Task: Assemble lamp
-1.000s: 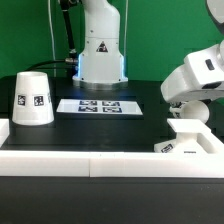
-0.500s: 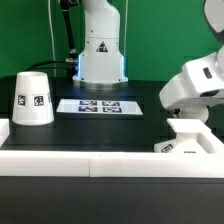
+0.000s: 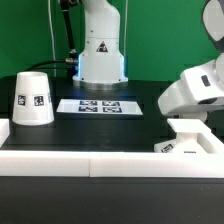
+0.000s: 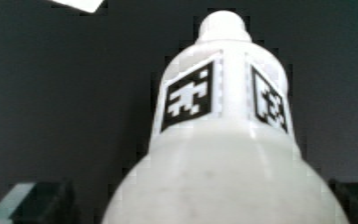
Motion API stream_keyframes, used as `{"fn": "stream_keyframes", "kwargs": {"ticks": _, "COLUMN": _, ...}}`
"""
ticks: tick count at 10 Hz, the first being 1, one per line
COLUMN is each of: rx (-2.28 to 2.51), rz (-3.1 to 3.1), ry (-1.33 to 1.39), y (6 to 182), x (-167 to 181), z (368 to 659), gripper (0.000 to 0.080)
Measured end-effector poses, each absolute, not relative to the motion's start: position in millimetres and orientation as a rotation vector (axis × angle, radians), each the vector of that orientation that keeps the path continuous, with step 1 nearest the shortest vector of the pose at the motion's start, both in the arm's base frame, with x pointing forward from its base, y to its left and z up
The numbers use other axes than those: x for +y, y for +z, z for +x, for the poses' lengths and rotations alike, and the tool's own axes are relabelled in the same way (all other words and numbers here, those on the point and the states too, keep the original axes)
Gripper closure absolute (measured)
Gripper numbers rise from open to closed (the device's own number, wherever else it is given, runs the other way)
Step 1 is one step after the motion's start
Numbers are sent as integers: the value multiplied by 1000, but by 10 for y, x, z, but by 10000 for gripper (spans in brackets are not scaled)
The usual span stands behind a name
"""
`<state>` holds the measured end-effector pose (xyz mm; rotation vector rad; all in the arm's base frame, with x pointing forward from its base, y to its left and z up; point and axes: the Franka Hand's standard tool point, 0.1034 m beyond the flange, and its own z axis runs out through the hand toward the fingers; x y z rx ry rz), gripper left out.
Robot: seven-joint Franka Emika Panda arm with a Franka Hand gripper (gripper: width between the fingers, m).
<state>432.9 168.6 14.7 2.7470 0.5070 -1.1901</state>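
Note:
The bulb (image 4: 220,120) fills the wrist view: a white ball on a tagged stem, seen against the dark table. Its ball end lies between my gripper's (image 4: 194,205) dark fingers (image 4: 34,203), which stand wide on either side with a thin gap on one side, so the gripper looks open. In the exterior view my gripper (image 3: 190,118) hangs low at the right, just behind the angular base block (image 3: 188,144). The bulb is mostly hidden there. The cone shade (image 3: 33,98) stands at the left, wide end down.
The marker board (image 3: 90,105) lies mid-table in front of the robot pedestal (image 3: 101,55). A white raised border (image 3: 100,165) runs along the front of the table, with a corner piece at the far left.
My arm has moved a little lower, closer to the table behind the base block. Shade and base have not moved.

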Motion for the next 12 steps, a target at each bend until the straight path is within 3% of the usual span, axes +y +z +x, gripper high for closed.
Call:
{"fn": "stream_keyframes", "kwargs": {"ticks": 1, "rx": 507, "rz": 2747, "ry": -1190, "y": 147, "x": 1686, "z": 4329, "gripper": 224}}
{"fn": "stream_keyframes", "kwargs": {"ticks": 6, "rx": 561, "rz": 2773, "ry": -1201, "y": 198, "x": 1533, "z": 4393, "gripper": 223}}
{"fn": "stream_keyframes", "kwargs": {"ticks": 10, "rx": 627, "rz": 2797, "ry": -1265, "y": 697, "x": 1151, "z": 4568, "gripper": 222}}
{"fn": "stream_keyframes", "kwargs": {"ticks": 11, "rx": 613, "rz": 2813, "ry": -1244, "y": 763, "x": 1102, "z": 4632, "gripper": 222}}
{"fn": "stream_keyframes", "kwargs": {"ticks": 12, "rx": 617, "rz": 2835, "ry": -1192, "y": 699, "x": 1124, "z": 4660, "gripper": 222}}
